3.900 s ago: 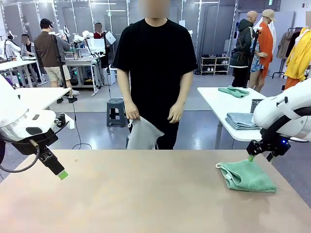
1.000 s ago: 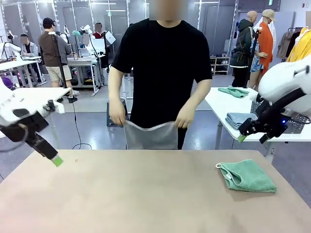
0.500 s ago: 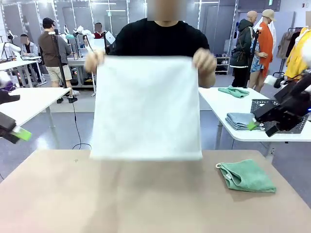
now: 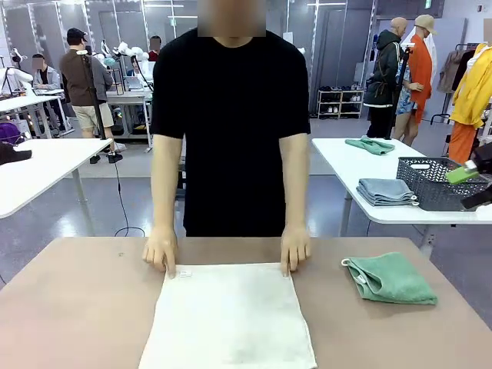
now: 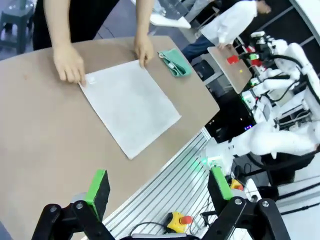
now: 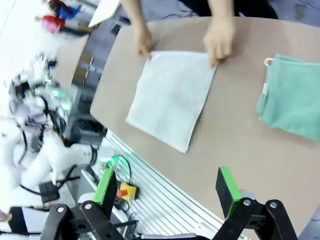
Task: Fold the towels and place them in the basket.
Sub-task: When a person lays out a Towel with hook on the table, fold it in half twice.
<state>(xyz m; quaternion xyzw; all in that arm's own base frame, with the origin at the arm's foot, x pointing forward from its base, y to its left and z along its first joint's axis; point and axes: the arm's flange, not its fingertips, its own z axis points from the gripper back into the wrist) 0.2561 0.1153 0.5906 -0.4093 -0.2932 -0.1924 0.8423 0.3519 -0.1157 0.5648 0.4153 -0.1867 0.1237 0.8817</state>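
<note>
Both spread wide, empty: left gripper (image 5: 159,183), right gripper (image 6: 166,186). I saw white towel (image 4: 231,315) flat, centred between them, neither arm nearer; person's hands (image 4: 161,250) pinned far corners.

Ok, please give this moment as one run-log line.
white towel: spread flat, person's hands on far corners | green towel: folded, on table | basket: on side table | left gripper: open | right gripper: open

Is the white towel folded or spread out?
Spread: the white towel lies flat as one open sheet on the table, a person pressing its far corners.
</note>
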